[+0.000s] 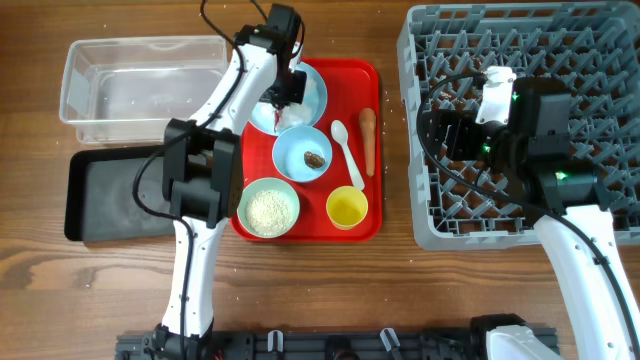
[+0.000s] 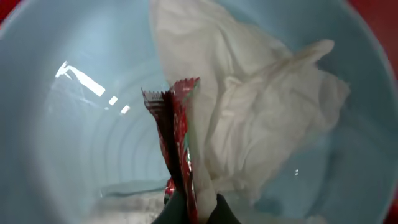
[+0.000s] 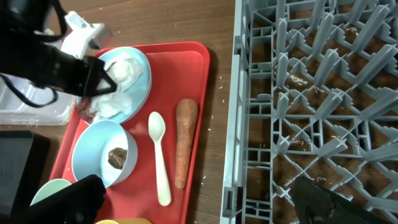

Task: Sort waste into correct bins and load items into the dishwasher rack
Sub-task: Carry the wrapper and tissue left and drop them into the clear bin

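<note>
Left gripper (image 2: 194,214) pinched shut on red wrapper (image 2: 179,134), over plate (image 2: 56,162). Tissue (image 2: 261,124) on plate, touching wrapper, may come up too. Right gripper (image 3: 193,193) wide open, empty, far from plate.

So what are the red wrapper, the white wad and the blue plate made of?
The red wrapper looks like glossy plastic film: zigzag-cut edge, sheen. The white wad seems matte tissue paper, softly crumpled. The blue plate is smooth with sharp highlights: plastic or glazed ceramic.
</note>
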Controlling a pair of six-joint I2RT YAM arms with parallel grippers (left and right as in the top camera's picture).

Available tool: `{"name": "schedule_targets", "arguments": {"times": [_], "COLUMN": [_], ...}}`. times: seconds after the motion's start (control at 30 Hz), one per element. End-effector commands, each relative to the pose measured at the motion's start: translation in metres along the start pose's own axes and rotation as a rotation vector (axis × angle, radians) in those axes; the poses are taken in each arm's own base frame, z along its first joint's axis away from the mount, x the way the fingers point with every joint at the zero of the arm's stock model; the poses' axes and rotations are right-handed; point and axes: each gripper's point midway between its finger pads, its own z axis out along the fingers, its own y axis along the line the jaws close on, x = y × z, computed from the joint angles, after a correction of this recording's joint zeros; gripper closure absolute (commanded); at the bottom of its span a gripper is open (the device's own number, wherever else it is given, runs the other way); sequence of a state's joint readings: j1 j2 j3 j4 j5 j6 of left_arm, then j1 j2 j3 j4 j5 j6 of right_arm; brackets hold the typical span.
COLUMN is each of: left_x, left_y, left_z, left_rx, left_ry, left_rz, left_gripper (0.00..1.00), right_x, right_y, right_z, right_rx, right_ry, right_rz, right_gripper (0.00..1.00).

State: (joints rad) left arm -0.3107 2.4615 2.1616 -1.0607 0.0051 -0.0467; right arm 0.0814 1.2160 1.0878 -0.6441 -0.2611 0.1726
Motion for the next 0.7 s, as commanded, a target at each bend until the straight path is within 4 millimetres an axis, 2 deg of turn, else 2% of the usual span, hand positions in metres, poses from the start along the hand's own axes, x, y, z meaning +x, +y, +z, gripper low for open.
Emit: {"name": "schedule_targets", "arguments": {"times": [0.0,0.07,0.1,0.17,0.2,0.23,0.3,0.37,0.4,0.43,0.47,0.5,0.53,0.6,0.67], "left_x": [-0.052,-0.061,-0.061,-0.053,-0.042,-0.033,-0.022,-0.01,-0.006,0.001,0.004,0.007,0.008,0.007,0.005], "left_y": [0.005,0.023,0.038,0.078,0.114,0.137,0.171,0.214,0.224,0.237,0.24,0.241,0.241,0.241,0.241], "left_z": [-0.112,-0.166,-0.192,-0.218,-0.222,-0.22,-0.208,-0.175,-0.162,-0.137,-0.123,-0.11,-0.101,-0.099,-0.107], "left_rx": [0.06,0.062,0.057,0.014,-0.052,-0.088,-0.114,-0.143,-0.149,-0.156,-0.157,-0.157,-0.157,-0.157,-0.157], "left_ry": [-0.232,-0.325,-0.366,-0.394,-0.377,-0.355,-0.312,-0.246,-0.222,-0.169,-0.141,-0.113,-0.097,-0.1,-0.116], "left_rz": [-0.118,-0.175,-0.205,-0.296,-0.381,-0.424,-0.488,-0.564,-0.584,-0.606,-0.612,-0.614,-0.614,-0.614,-0.613], "left_gripper": [0.96,0.96,0.96,0.96,0.96,0.96,0.96,0.96,0.92,0.72,0.51,0.12,0.0,0.0,0.0], "right_x": [-0.009,-0.009,-0.01,-0.01,-0.01,-0.01,-0.01,-0.011,-0.011,-0.012,-0.012,-0.011,-0.011,-0.011,-0.011], "right_y": [-0.001,-0.001,-0.001,-0.001,-0.001,-0.001,-0.001,-0.001,-0.001,-0.001,-0.001,-0.001,-0.001,-0.001,-0.001], "right_z": [-0.003,-0.003,-0.003,-0.003,-0.003,-0.003,-0.003,-0.003,-0.003,-0.003,-0.003,-0.003,-0.003,-0.003,-0.003], "right_rx": [0.012,0.012,0.012,0.012,0.012,0.011,0.011,0.01,0.01,0.01,0.01,0.01,0.01,0.01,0.01], "right_ry": [-0.021,-0.023,-0.024,-0.024,-0.025,-0.024,-0.027,-0.03,-0.031,-0.032,-0.032,-0.031,-0.031,-0.031,-0.031], "right_rz": [0.011,0.01,0.01,0.01,0.01,0.01,0.009,0.009,0.008,0.008,0.008,0.008,0.008,0.008,0.008], "right_gripper": [0.0,0.0,0.0,0.0,0.0,0.0,0.0,0.0,0.0,0.0,0.0,0.0,0.0,0.0,0.0]}}
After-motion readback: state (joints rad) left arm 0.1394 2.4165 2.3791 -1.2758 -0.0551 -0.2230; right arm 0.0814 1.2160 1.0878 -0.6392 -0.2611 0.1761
